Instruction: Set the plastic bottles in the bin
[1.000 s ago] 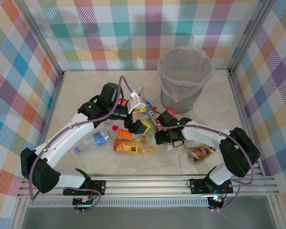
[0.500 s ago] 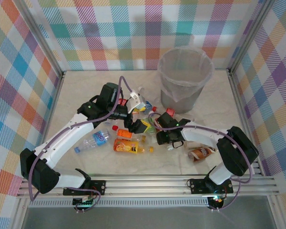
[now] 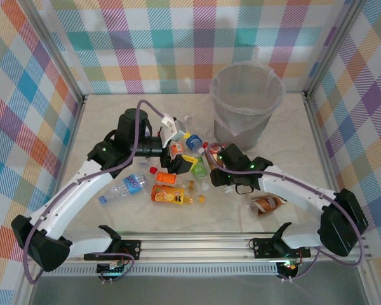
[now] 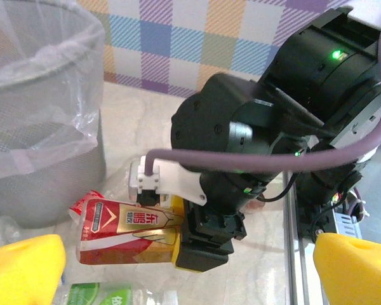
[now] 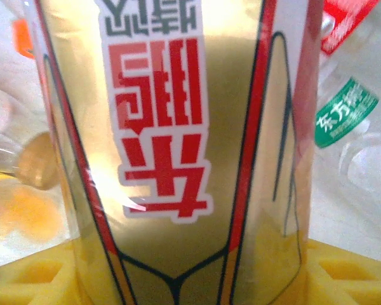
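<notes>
The right end effector (image 3: 212, 160) is clamped on a red and gold carton (image 4: 124, 232). The right wrist view shows it best: the label stands close in front of the camera, with the yellow pads pressing at both lower corners of the frame, and the long axis of the carton runs up the picture.

In the left wrist view this same carton lies almost level. It sticks out to the left of the black fingers, toward the bin (image 3: 238, 124). In the top view the bin stands up and to the right of the held carton, near it but not touching. The right arm is the nearer one, so I judge the coming move is a lift and a carry up and to the right, over the rim.

The left end effector (image 3: 181, 160) hangs beside it over the pile with its pads (image 4: 22, 267) wide apart; I see nothing between them.

The bottles lie on the desk (image 3: 114, 114) in the middle of the top view, among them an orange bottle (image 3: 168, 195). The right wrist view shows also a green-labelled bottle (image 5: 346, 111) just behind the held carton. The top view and the left wrist view give the way to the bin.
</notes>
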Tool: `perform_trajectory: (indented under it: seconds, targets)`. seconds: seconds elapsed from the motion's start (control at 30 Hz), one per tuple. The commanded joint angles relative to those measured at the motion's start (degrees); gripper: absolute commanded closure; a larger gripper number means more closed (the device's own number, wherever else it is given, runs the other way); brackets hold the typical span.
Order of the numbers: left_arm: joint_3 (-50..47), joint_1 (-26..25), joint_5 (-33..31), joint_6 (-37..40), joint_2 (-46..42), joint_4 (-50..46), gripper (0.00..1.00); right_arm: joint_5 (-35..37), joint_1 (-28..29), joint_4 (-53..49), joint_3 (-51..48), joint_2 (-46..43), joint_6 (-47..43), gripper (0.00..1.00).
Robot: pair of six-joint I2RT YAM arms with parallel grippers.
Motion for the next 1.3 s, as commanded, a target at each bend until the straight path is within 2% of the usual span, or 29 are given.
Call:
perform_trajectory:
  seconds: [0.0, 0.2, 0.33, 0.67, 0.9, 1.27]
  targets:
    - [-1.76, -0.26, -2.97, -1.86, -3.76, 2.44, 0.0, -1.47, 0.35, -2.57, 4.69, -2.82, -2.5, 0.42]
    - [-8.95, -0.3, -8.81, -3.8, -10.77, 8.15, 0.0, -2.93, 0.38, -4.72, 12.9, -4.43, -5.15, 0.43]
    - [-13.58, -0.26, -12.56, -6.68, -14.16, 15.21, 0.0, -3.56, 0.33, -5.86, 19.6, -3.71, -7.19, 0.43]
    - [-15.76, -0.26, -10.33, -11.22, -13.98, 20.14, 0.0, -0.2, -0.42, -7.41, 34.05, 0.46, -13.67, 0.44]
    - [-18.38, -0.26, -14.85, -14.13, -15.51, 24.23, 0.0, -0.55, -3.89, -5.53, 41.23, 3.98, -16.39, 0.44]
    - [-19.9, -0.26, -17.57, -15.7, -18.24, 26.53, 0.0, -0.04, -12.21, -7.0, 51.52, 11.01, -17.77, 0.44]
